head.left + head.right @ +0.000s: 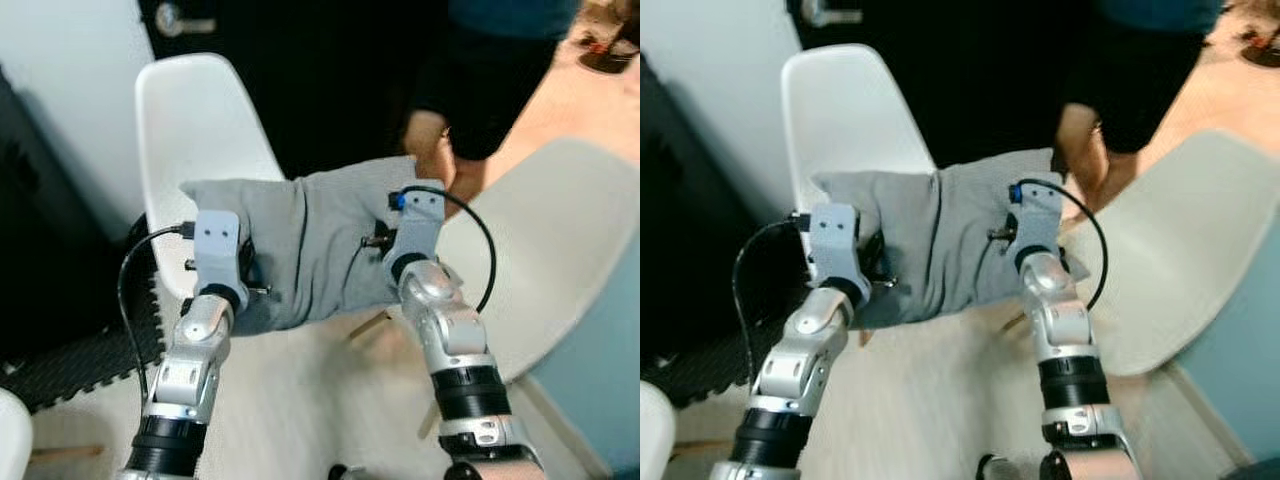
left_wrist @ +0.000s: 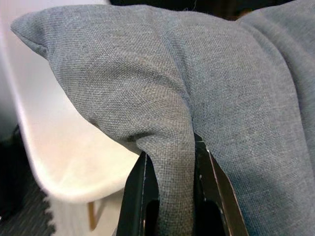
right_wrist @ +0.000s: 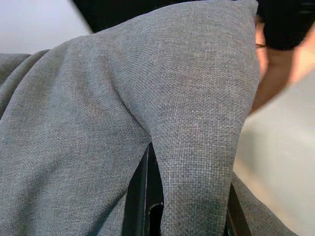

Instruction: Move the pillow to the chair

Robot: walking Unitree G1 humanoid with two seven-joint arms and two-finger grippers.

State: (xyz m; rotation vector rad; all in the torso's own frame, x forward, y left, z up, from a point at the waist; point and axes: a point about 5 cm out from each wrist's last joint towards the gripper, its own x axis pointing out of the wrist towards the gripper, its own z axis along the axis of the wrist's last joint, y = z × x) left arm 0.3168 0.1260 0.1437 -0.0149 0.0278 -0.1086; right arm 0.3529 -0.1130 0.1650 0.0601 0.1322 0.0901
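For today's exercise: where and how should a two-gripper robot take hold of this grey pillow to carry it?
Grip the pillow at its two opposite side edges, one gripper per end, coming from the near side. It is soft and wide, so the fabric folds between the fingers, as the left gripper and right gripper show.

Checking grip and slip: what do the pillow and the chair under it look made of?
Pillow: grey woven fabric, matte; visible weave, and it folds softly between the left hand's fingers. Chair: seemingly white moulded plastic, smooth with a slight sheen.
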